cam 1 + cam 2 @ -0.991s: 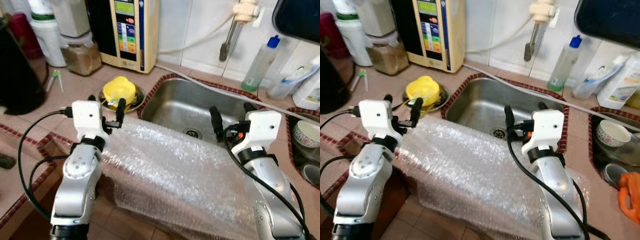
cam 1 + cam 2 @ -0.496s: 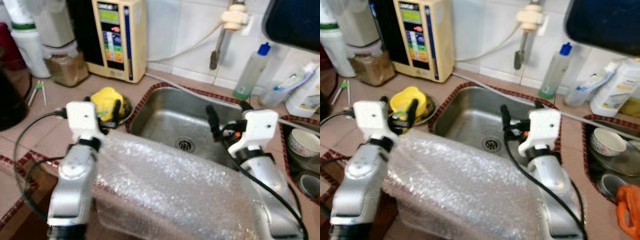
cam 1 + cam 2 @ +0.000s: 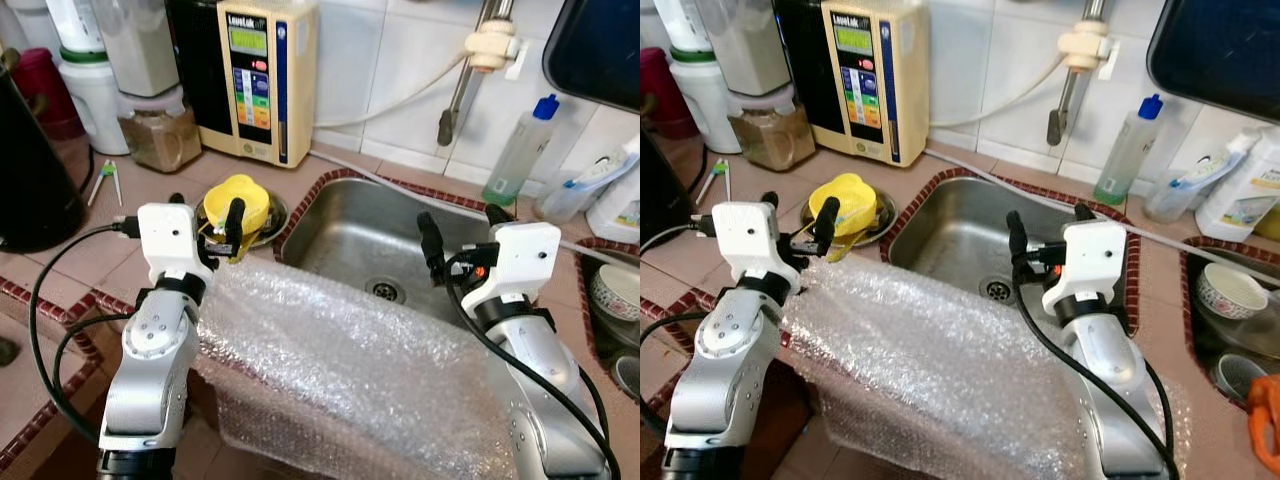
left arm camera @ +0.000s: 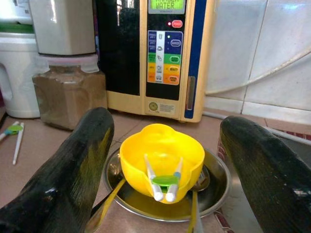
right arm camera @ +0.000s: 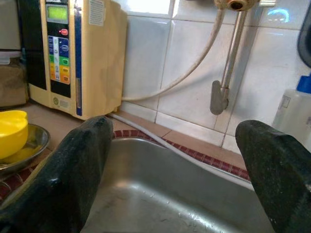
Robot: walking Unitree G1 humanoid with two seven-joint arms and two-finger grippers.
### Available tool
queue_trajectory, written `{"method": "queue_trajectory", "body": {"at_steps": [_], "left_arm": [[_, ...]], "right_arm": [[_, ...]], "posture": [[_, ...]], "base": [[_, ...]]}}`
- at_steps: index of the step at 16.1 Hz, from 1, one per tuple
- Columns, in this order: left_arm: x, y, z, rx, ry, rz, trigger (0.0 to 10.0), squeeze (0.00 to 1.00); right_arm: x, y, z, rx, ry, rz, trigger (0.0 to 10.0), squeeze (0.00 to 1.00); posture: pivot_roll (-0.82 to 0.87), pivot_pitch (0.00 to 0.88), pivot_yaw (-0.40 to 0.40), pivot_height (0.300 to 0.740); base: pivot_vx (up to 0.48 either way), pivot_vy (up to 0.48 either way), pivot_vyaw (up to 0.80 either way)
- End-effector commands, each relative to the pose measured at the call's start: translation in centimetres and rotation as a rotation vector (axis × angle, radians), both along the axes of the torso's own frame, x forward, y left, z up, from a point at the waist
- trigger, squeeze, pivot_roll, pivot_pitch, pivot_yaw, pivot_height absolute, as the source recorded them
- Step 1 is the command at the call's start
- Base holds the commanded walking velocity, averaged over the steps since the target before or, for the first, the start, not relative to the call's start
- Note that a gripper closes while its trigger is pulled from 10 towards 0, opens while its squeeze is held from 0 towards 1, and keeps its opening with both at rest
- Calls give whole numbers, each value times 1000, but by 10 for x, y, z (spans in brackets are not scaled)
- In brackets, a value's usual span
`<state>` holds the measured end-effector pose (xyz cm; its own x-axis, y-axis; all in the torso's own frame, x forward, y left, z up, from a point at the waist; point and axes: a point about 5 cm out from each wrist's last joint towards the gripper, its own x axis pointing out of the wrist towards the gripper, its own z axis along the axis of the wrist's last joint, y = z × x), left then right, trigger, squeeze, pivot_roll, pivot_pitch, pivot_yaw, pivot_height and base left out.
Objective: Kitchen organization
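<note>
1. Head views: bubble wrap [image 3: 340, 350] lies draped over the counter's front edge between the forearms, behind the tools. It looks light, soft and slippery, so I'd judge it will sag and slide unless pinched at an edge. The left tool [image 3: 205, 222] is spread, holding nothing, with the yellow bowl [image 3: 236, 200] just ahead of it on a steel plate [image 3: 272, 212] on the tabletop [image 3: 100, 225]. The right tool [image 3: 462, 232] is spread too, above the steel sink [image 3: 370, 225], whose basin shows a drain. A patterned bowl [image 3: 617, 292] sits in a second basin off to its right.

2. Left wrist view: between the parted fingers [image 4: 73, 165] sits the yellow bowl, with a green-and-white utensil [image 4: 164, 180] resting over its rim. It looks like light plastic, easiest taken at the rim. Behind stand a jar [image 4: 68, 94] of brown powder and a water machine [image 4: 163, 53].

3. Right wrist view: beyond the open fingers [image 5: 73, 165] lies the bare sink; a tap [image 5: 221, 92] hangs behind.
</note>
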<state>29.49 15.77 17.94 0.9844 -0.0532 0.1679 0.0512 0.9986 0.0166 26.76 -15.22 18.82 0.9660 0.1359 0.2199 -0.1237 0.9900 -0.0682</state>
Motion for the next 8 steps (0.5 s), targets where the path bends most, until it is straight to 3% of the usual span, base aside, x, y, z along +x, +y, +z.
{"method": "queue_trajectory", "body": {"at_steps": [1, 4, 8], "left_arm": [[3, 2, -3, -10, 16, 9, 10000, 0], [7, 5, -15, -14, 54, -11, 10000, 0], [26, 2, -27, -43, 75, -45, 10000, 0]], "right_arm": [[-2, 5, 2, -5, -4, 43, 10000, 0], [-7, 21, -4, 4, 41, 173, 10000, 0], [-15, 35, -8, 18, 82, 289, 10000, 0]], "posture": [[7, 44, -49, 740], [-3, 45, -52, 740], [-28, 43, -59, 740]], "base": [[0, 0, 0], [0, 0, 0], [0, 0, 0]]}}
